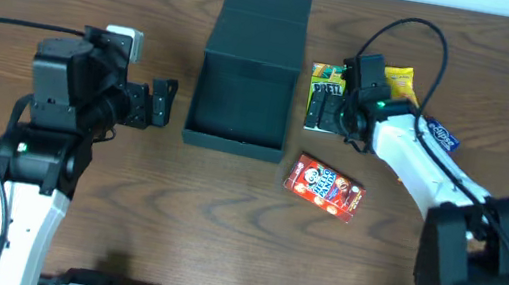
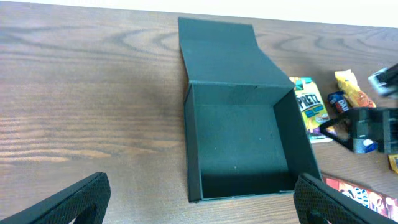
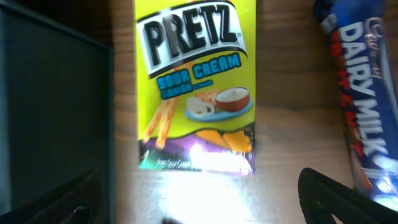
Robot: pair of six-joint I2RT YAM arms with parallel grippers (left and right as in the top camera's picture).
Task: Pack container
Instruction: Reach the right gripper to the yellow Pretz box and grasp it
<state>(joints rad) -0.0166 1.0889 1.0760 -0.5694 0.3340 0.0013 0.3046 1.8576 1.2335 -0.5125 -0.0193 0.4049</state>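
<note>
The container [image 1: 234, 142] is a matte black box lying open with its flap lid [image 1: 266, 13] folded back; its inside is empty in the left wrist view [image 2: 239, 143]. My left gripper [image 1: 161, 103] is open and empty just left of the box, its fingers wide apart [image 2: 202, 208]. My right gripper [image 1: 341, 103] hangs low over a yellow Pretz packet [image 3: 196, 81] lying right of the box, fingers open on either side of it [image 3: 199, 199]. A blue Dairy Milk bar [image 3: 360, 93] lies beside the packet. A red snack packet [image 1: 325, 186] lies in front of the box.
A yellow-orange packet [image 1: 400, 80] lies behind the right gripper, and the blue bar's end shows in the overhead view [image 1: 442, 137]. The box wall [image 3: 50, 112] stands close to the right gripper's left finger. Black cables loop over the wooden table [image 1: 220, 239].
</note>
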